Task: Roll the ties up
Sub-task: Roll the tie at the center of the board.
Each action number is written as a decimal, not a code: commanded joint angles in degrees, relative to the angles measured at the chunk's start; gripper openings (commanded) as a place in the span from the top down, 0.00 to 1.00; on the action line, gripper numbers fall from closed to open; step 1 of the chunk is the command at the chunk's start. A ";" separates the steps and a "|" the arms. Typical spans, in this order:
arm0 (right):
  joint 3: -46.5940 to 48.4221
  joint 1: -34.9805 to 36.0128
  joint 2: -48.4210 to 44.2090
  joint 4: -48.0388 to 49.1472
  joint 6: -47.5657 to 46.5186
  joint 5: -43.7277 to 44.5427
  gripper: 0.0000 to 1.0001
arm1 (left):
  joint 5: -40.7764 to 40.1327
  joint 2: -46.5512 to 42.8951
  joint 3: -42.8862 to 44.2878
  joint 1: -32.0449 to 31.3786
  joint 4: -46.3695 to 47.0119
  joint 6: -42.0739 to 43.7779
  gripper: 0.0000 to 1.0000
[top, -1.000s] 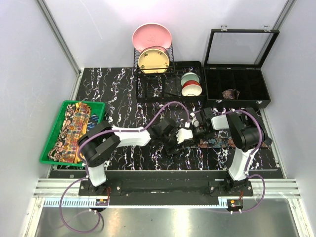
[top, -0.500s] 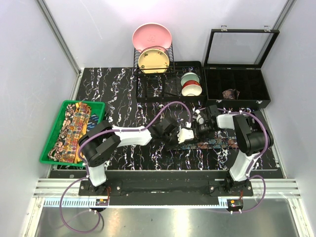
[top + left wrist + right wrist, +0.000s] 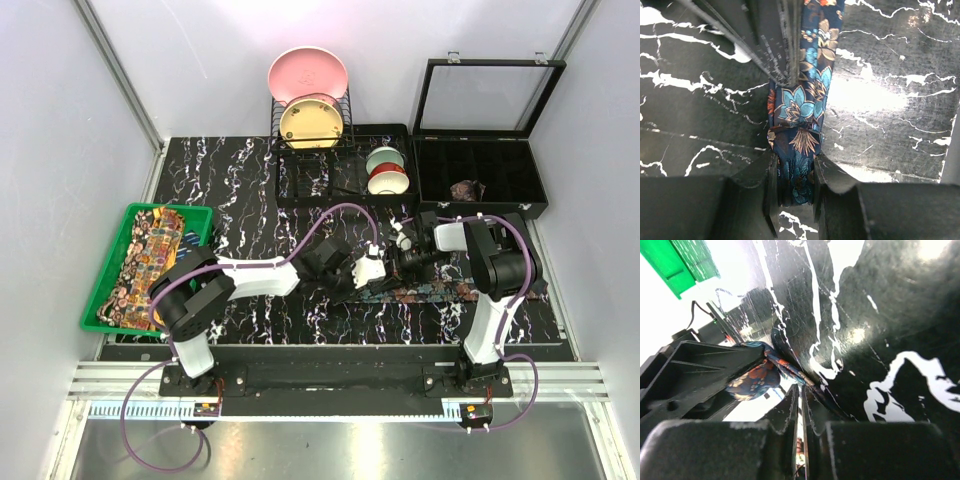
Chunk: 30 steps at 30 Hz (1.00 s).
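Since the tie (image 3: 802, 102) looks soft and slippery, the left pincer (image 3: 794, 167) clamps its folded end, the sensible hold, while the closed right pincer (image 3: 800, 391) touches it just ahead.

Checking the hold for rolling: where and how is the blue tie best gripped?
Take the blue tie at its end, jaws across its width, coming in along its length: the strip lies flat on the table and fits between them.
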 commanded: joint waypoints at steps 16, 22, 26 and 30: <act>-3.05 1.41 -8.87 8.88 9.08 -10.09 0.51 | -0.66 1.20 0.32 0.28 -3.21 0.75 0.83; -3.49 4.31 -6.42 11.87 10.04 -10.27 0.52 | -1.01 1.29 -0.30 0.19 -2.41 0.49 0.83; -3.84 6.07 -4.66 15.03 11.00 -9.30 0.53 | -0.92 1.03 -0.73 0.28 -2.24 0.40 0.82; -4.98 7.56 -4.56 17.58 12.59 -9.30 0.57 | -0.92 0.77 -1.09 0.28 -2.24 0.40 0.82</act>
